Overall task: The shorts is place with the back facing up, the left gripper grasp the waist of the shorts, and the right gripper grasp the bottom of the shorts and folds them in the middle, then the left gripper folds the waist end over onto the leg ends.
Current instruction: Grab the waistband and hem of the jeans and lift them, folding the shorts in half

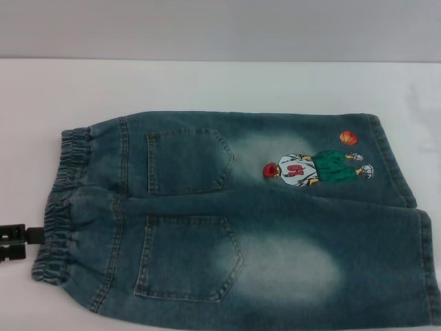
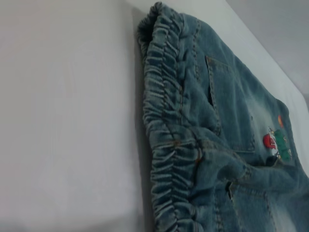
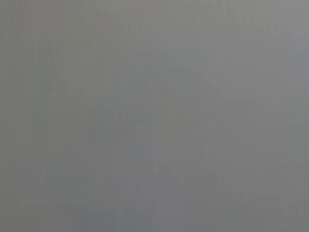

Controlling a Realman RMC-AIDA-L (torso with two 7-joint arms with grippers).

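The shorts [image 1: 275, 234] lie flat on the white table [image 1: 207, 86] with both back pockets up. The waist of the shorts [image 1: 65, 200] is the puckered band at the left. The bottom of the shorts [image 1: 420, 234], with the flat leg ends, lies at the right, past the embroidered player [image 1: 313, 167] and orange ball. My left gripper [image 1: 15, 242] sits at the frame's left edge, just outside the waistband, open and holding nothing. The left wrist view shows the gathered waist [image 2: 164, 121] close up, with denim [image 2: 231, 111] behind it. The right gripper is out of view.
Bare white tabletop [image 1: 62, 89] stretches behind and to the left of the shorts, up to a grey wall [image 1: 220, 27]. The near leg runs off the bottom right of the head view. The right wrist view shows only a plain grey surface [image 3: 154, 116].
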